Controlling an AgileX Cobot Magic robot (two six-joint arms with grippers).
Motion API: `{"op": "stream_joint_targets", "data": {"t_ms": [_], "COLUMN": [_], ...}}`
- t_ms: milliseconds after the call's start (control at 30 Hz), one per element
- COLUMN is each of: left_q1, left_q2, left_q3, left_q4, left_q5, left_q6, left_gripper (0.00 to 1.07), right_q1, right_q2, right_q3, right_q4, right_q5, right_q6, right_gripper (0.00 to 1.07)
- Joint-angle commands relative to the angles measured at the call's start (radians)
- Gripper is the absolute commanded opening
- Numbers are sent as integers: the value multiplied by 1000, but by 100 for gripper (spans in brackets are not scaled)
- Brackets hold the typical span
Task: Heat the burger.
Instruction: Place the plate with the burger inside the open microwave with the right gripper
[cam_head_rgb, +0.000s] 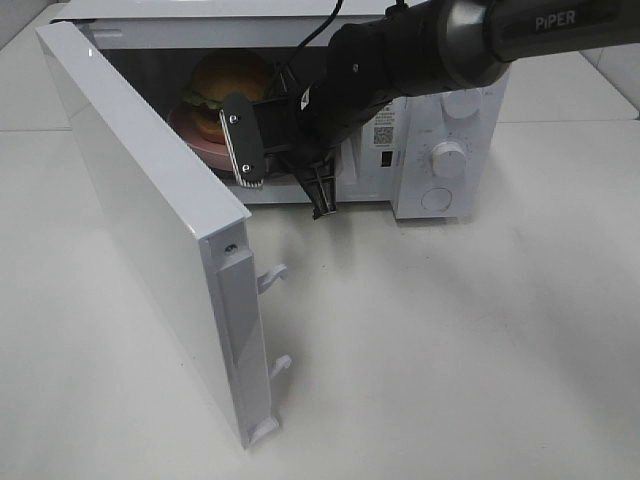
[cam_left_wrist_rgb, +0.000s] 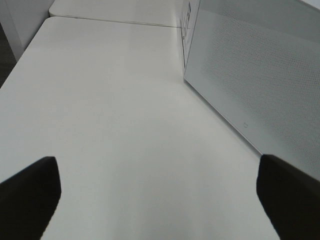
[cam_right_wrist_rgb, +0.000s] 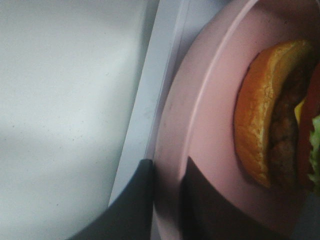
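white tabletop (cam_head_rgb: 450, 350) is carrying the whole setup. a white boxy microwave oven (cam_head_rgb: 470, 130) with round dials is sitting at its far edge.

the microwave's white hinged door (cam_head_rgb: 140, 200) is swinging wide toward the left side. judgement: it is standing open so the cavity is reachable from the front.

the black right arm (cam_head_rgb: 420, 50) is reaching across the oven's front into the cavity mouth.

a round pink plate (cam_head_rgb: 190, 135) is lying inside the cavity toward its left side. in the right wrist view the plate's (cam_right_wrist_rgb: 210, 125) near rim is sitting at the cavity's pale front lip. whether it is fully resting on the cavity floor, cannot tell.

the tall burger (cam_head_rgb: 225, 85) with golden-brown bun, green lettuce and dark patty is sitting on that plate inside the oven. the right wrist view is showing the burger's (cam_right_wrist_rgb: 260, 115) bun, patty and a bit of yellow cheese, well back from the rim.

the right gripper (cam_right_wrist_rgb: 167, 200) is pinching the plate's rim between its dark fingers. judgement: it is holding the plate rather than the food, so the burger is travelling untouched.

the left gripper (cam_left_wrist_rgb: 157, 200) is hanging spread wide over bare table, holding nothing, beside a white perforated panel (cam_left_wrist_rgb: 250, 75). judgement: it is waiting clear, well placed for pushing the door shut.

judgement: loading is nearly done; release, door closing and the dials are not yet done.
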Motion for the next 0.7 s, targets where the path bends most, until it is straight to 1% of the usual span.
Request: {"op": "stream_joint_targets", "data": {"t_ms": [33,167,300,433,633,667,700], "left_q1": [-1,-1,-1,-1,-1,-1,-1], "left_q2": [-16,-16,-16,-16,-16,-16,-16], "left_q3": [0,0,0,0,0,0,0], "left_q4": [-3,-3,-3,-3,-3,-3,-3], "left_q5": [3,3,3,3,3,3,3], "left_q6": [0,0,0,0,0,0,0], "left_gripper": [101,101,101,101,101,101,101], "right_q1": [-2,-2,-2,-2,-2,-2,-2], "right_q2": [9,27,53,57,62,62,62], "right_q3": [-22,-39,-78,-80,-80,-80,-80], "right_q4": [-9,-9,-9,-9,-9,-9,-9], "right_q5": [-92,-90,-85,-89,-82,-82,-82], "right_q6": [15,18,46,47,47,47,47], "right_gripper": [0,0,0,0,3,7,7]}}
